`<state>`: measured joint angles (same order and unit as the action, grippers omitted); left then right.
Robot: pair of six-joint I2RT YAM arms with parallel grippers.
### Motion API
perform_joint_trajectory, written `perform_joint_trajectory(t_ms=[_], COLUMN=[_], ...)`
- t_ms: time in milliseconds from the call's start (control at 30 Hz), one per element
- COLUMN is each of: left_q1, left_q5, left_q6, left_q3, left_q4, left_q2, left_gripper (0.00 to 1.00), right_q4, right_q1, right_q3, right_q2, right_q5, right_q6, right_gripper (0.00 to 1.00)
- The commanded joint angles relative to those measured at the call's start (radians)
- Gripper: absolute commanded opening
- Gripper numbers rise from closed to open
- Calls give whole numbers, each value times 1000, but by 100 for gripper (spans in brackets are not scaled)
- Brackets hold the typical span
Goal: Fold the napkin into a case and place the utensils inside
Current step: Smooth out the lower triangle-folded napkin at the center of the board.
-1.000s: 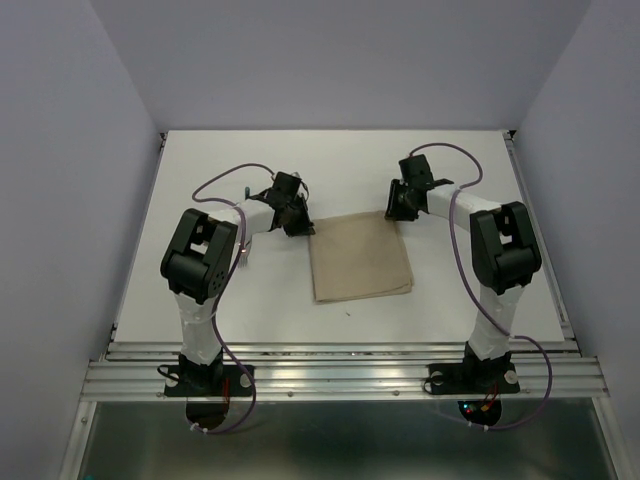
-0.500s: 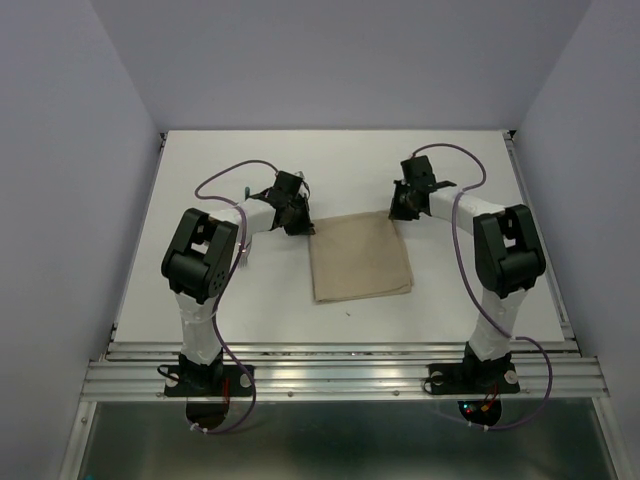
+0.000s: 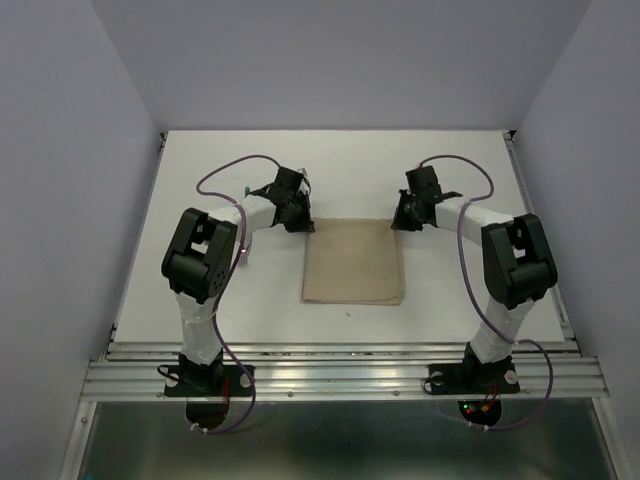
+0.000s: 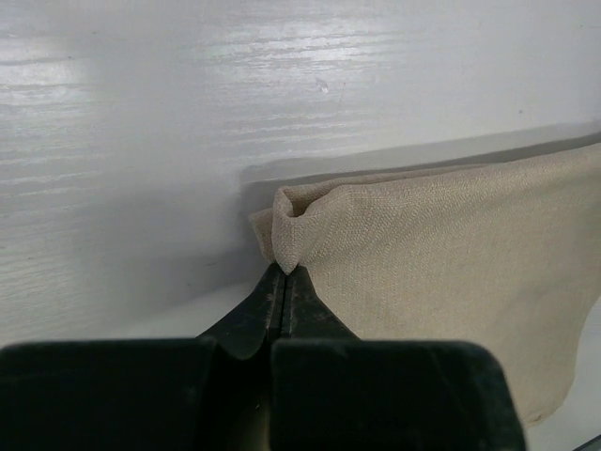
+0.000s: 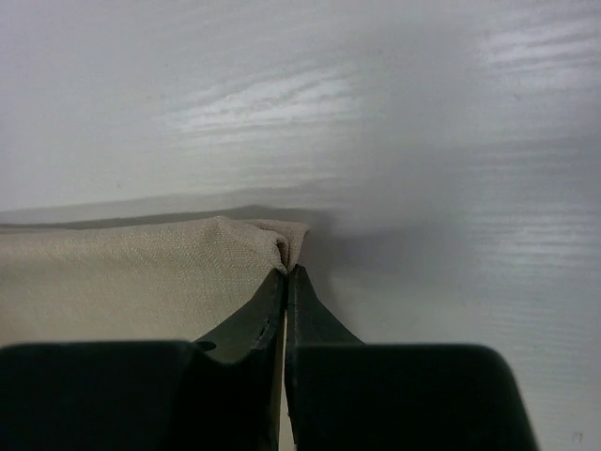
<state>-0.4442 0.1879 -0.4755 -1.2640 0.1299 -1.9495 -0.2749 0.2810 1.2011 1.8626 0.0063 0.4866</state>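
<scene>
The beige-tan napkin [image 3: 354, 262] lies flat mid-table as a rough rectangle. My left gripper [image 3: 303, 222] is shut on its far-left corner; in the left wrist view the pinched cloth [image 4: 300, 230] bunches up just beyond the fingertips of my left gripper [image 4: 285, 271]. My right gripper [image 3: 400, 220] is shut on the far-right corner; the right wrist view shows the cloth [image 5: 169, 272] puckered at the tips of my right gripper [image 5: 286, 272]. The utensils are partly hidden under my left arm. No folded case shows.
The white table [image 3: 200, 300] is walled by grey panels at left, right and back. A metal rail [image 3: 340, 375] runs along the near edge by the arm bases. Purple cables loop over both arms.
Both grippers still hold the far corners; the right one has moved a little nearer. The napkin has been pulled straighter and squarer, and its near edge has shifted left.
</scene>
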Motion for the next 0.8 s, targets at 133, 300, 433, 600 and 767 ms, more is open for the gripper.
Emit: perform_joint_trajectory(t_ms=[133, 300, 433, 600, 767], left_q1=[1, 1, 1, 1, 1], left_q5=[-1, 8, 2, 5, 8], left_q6=[64, 63, 61, 55, 52], left_q3=[-44, -46, -34, -32, -37], left_q4=[30, 28, 24, 16, 16], left_q2=[11, 12, 18, 11, 3], left_gripper=[0, 0, 0, 0, 0], right_q4=[46, 8, 13, 39, 62], right_q1=[-8, -8, -8, -8, 3], right_q3=[-127, -92, -94, -97, -80], right_q2=[-170, -175, -210, -207, -186], right_q5=[36, 103, 98, 43, 1], right_q6=[66, 50, 56, 43, 37], right_gripper=[26, 42, 41, 17, 4])
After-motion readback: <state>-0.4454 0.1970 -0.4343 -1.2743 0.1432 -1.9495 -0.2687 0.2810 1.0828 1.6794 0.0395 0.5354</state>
